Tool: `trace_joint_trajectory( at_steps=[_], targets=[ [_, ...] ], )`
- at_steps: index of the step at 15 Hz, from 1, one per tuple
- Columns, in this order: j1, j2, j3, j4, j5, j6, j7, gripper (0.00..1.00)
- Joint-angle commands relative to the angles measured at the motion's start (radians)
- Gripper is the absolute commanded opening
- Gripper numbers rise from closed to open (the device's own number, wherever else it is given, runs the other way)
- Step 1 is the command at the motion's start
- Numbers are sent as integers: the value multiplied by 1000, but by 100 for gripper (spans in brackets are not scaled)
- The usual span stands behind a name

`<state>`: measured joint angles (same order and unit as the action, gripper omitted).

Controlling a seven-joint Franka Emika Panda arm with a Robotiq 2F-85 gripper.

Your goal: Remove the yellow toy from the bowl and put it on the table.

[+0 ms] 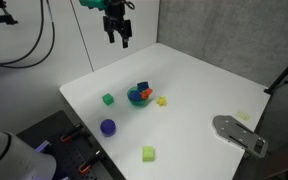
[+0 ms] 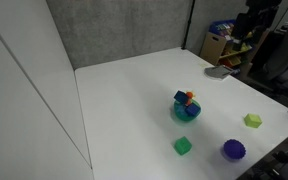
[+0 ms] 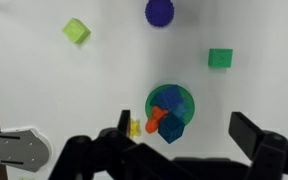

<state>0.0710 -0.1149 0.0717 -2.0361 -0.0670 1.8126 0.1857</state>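
The teal bowl [image 1: 139, 97] stands mid-table and holds a blue toy [image 3: 174, 126] and an orange piece [image 3: 156, 119]. The bowl also shows in the wrist view [image 3: 182, 96] and in an exterior view [image 2: 185, 111]. The tiny yellow toy [image 1: 162, 100] lies on the white table [image 1: 199, 85] just beside the bowl, outside it; the wrist view shows it too [image 3: 135, 128]. My gripper [image 1: 118, 36] hangs high above the table's middle, open and empty. In the wrist view its fingers [image 3: 184, 124] frame the bowl from far above.
A green cube [image 1: 108, 99], a purple ball [image 1: 108, 127] and a yellow-green cube [image 1: 148, 153] lie on the table near its front. A grey flat object [image 1: 239, 135] sits at the table's edge. A wall panel stands behind the table.
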Motion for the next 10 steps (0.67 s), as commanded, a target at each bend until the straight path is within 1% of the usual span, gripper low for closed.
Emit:
trace_joint_trajectory(
  at_steps=[1,5,6,10],
  targets=[
    [-7,-41,-9,-51,46,41,-39,100],
    [-9,-54,-11,-79,57,78,-42,100],
    [-7,-18,-3,-45,40,50,-17,100],
    [-7,-27,-4,-59,40,65,-17,100]
  ],
)
